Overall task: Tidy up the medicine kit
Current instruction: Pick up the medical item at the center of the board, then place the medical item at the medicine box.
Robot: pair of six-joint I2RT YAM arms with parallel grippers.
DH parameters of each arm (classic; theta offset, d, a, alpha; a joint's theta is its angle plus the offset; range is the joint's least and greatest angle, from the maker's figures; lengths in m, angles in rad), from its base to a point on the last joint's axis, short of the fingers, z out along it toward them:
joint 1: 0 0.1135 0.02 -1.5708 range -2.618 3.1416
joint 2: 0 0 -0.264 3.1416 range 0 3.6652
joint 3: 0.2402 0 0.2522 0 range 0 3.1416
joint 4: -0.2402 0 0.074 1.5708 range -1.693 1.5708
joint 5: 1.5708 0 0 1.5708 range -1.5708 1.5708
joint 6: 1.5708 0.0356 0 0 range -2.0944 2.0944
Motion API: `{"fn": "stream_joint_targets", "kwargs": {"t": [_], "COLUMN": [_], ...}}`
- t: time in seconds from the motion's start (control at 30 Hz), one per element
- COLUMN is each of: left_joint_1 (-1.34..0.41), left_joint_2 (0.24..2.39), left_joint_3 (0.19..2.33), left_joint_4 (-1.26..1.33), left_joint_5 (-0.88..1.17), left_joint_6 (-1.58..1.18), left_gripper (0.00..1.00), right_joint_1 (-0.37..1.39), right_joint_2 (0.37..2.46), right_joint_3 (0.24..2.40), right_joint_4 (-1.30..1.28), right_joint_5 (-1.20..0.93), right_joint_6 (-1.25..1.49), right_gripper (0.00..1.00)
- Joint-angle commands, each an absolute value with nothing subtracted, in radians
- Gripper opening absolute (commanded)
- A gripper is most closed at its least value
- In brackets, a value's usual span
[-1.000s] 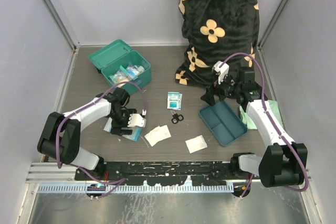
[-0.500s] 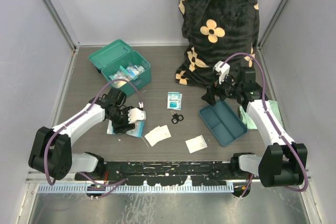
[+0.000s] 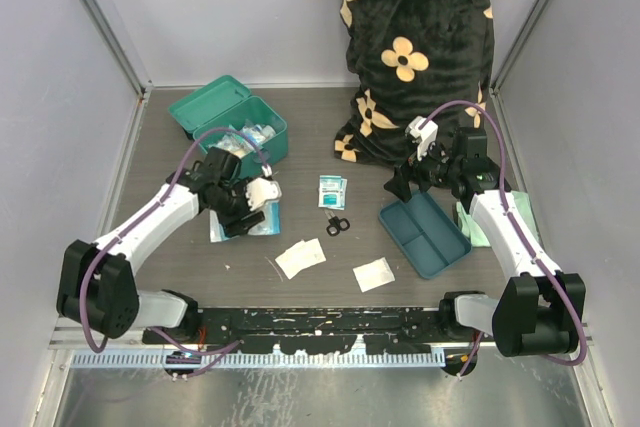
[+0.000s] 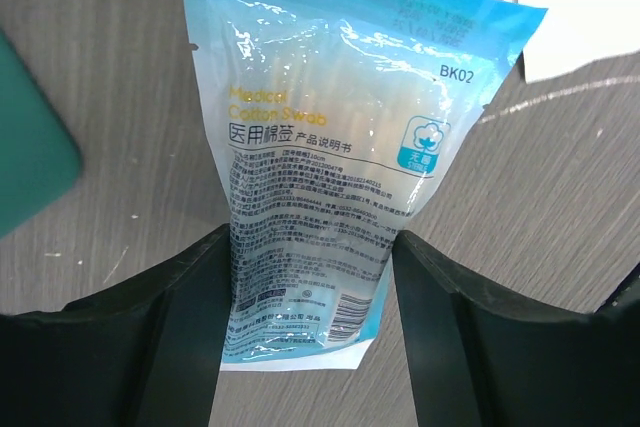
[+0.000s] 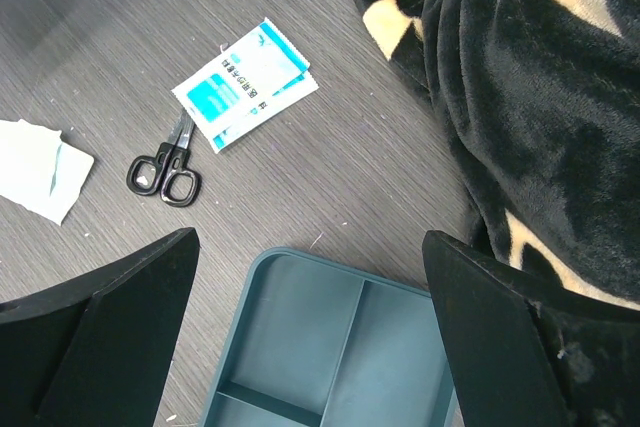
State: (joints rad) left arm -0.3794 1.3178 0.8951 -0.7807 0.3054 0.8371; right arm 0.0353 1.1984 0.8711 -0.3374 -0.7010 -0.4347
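Observation:
The medicine kit (image 3: pixel 262 143) is a teal-green box at the back left, lid (image 3: pixel 208 102) open, with several packets inside. A corner of it shows in the left wrist view (image 4: pixel 25 157). My left gripper (image 3: pixel 245 209) (image 4: pixel 312 247) is shut on a blue-and-clear cotton swab packet (image 4: pixel 330 147) (image 3: pixel 262 222), just in front of the kit. My right gripper (image 3: pixel 412 179) (image 5: pixel 310 247) is open and empty, hovering over the far end of the darker divided tray (image 5: pixel 330 347) (image 3: pixel 425 235).
Black scissors (image 3: pixel 337 224) (image 5: pixel 165 172) and blue-white sachets (image 3: pixel 332 190) (image 5: pixel 245 82) lie mid-table. Two white packets (image 3: pixel 300 257) (image 3: pixel 373 274) lie near the front. A black flowered pillow (image 3: pixel 415 37) (image 5: pixel 540 77) fills the back right. A pale green cloth (image 3: pixel 475 222) lies beside the tray.
My left gripper has carried the cotton swab packet away from the front edge, back and slightly right toward the kit. The right arm has not moved.

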Motion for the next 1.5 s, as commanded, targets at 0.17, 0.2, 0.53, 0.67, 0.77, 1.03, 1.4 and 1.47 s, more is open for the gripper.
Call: {"fn": "stream_joint_targets", "kwargs": {"t": [0.17, 0.2, 0.53, 0.67, 0.77, 1.03, 1.4, 1.47], "left_joint_1": [-0.375, -0.373, -0.315, -0.273, -0.242, -0.187, -0.169, -0.168], "left_joint_2": [1.380, 1.384, 1.470, 1.554, 1.626, 1.838, 2.093, 2.119], "left_joint_3": [1.130, 1.152, 1.392, 1.504, 1.599, 1.849, 2.050, 2.054], "left_joint_4": [-0.821, -0.833, -0.836, -0.841, -0.850, -0.870, -0.931, -0.931], "left_joint_5": [0.277, 0.278, 0.231, 0.214, 0.205, 0.192, 0.164, 0.159], "left_joint_6": [0.623, 0.607, 0.472, 0.443, 0.418, 0.376, 0.394, 0.394], "left_gripper": [0.65, 0.65, 0.66, 0.66, 0.66, 0.65, 0.65, 0.65], "right_joint_1": [0.031, 0.030, 0.029, 0.029, 0.029, 0.028, 0.028, 0.028], "right_joint_2": [1.195, 1.194, 1.191, 1.190, 1.189, 1.188, 1.196, 1.195], "right_joint_3": [0.878, 0.879, 0.877, 0.878, 0.877, 0.877, 0.875, 0.875], "right_joint_4": [-0.325, -0.325, -0.328, -0.328, -0.328, -0.330, -0.331, -0.331], "right_joint_5": [-0.716, -0.715, -0.716, -0.716, -0.715, -0.711, -0.706, -0.704], "right_joint_6": [-0.452, -0.453, -0.457, -0.457, -0.459, -0.461, -0.468, -0.468], "right_gripper": [1.00, 1.00, 1.00, 1.00, 1.00, 1.00, 1.00, 1.00]}}
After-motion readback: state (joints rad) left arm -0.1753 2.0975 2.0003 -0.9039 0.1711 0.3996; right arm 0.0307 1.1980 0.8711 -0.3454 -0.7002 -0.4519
